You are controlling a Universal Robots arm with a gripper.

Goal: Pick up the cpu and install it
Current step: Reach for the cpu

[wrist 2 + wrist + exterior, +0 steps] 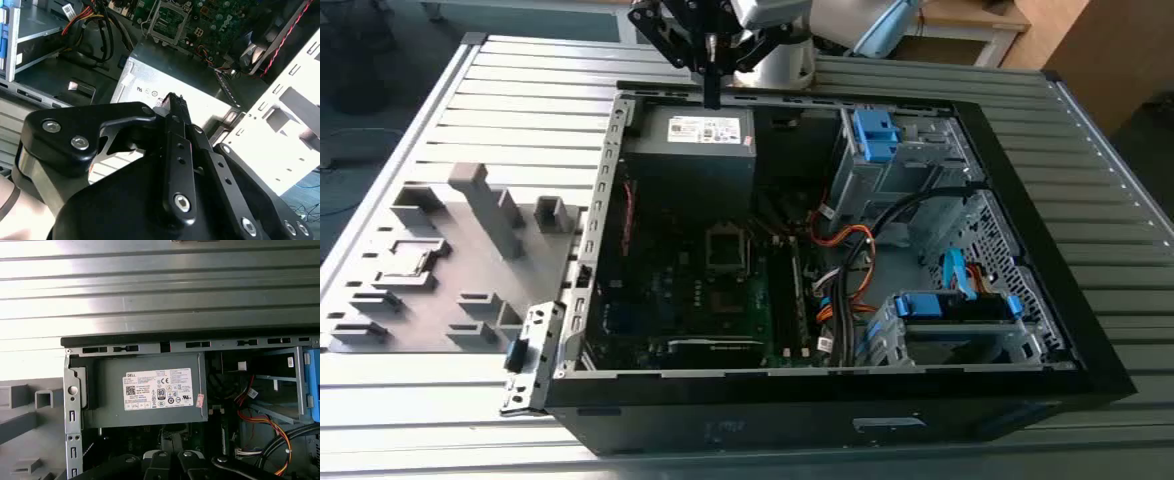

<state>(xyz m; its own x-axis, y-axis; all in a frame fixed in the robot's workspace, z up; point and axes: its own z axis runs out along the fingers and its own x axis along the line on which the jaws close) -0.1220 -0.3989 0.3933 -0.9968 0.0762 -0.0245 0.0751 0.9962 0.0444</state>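
My gripper (711,95) hangs at the far edge of the open case (1047,240), drawn together into one dark tip with nothing clamped in it that I can see. The second wrist view shows that tip (174,100) closed too. Directly under it lies the power supply (680,170), its labelled face turned up because the case rests on its side on the slatted tabletop (520,90). That position leaves the board open from above. Nearer the middle of the case is the socket (726,248), a dark square frame with nothing silver seated in it, so I judge the install is not yet done. Well apart from me, outside the case at the exterior view's left, sits a grey tray (454,295) of moulded slots. The small flat square lying in one of its pockets I take for the cpu (408,262), kept flat there so it can be reached from above.
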